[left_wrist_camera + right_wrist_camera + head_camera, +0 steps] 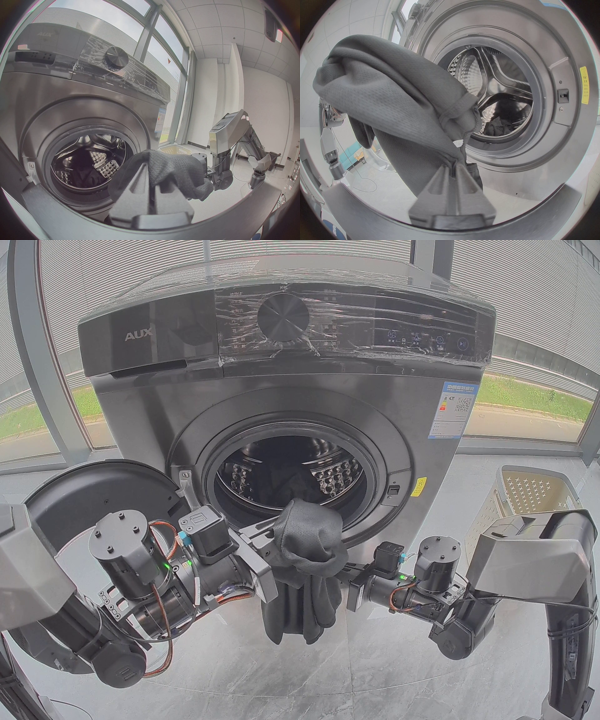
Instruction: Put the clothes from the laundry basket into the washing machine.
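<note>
Garment (309, 552): dark grey, mesh-textured, slung between my two grippers right in front of the washer (156, 409). My left gripper (269, 537) is clenched on its upper part, and the cloth bunches up and drapes over the fingertips (147, 170). My right gripper (345, 569) is clamped on a fold at the other side. In the right wrist view the two fingers (442, 184) meet with the cloth pinched between their tips. From that grip the garment rises in a hump above my right gripper (452, 168) and crosses toward my left one. The rest hangs below both grippers in a long loose fold, clear of the floor (375, 665).

Just ahead of and above my grippers is the washer's round opening, and the top of the garment (175, 168) overlaps its lower rim in the head view. I cannot tell whether cloth and rim touch. The drum (294, 471) lies beyond, with dark clothes (498, 125) already heaped at its bottom. The door (94, 490) stands swung wide open, outboard of my left gripper (151, 184).

The basket (537, 490), pale and perforated, sits on the floor well beyond my right gripper, beside the washer's far corner.
</note>
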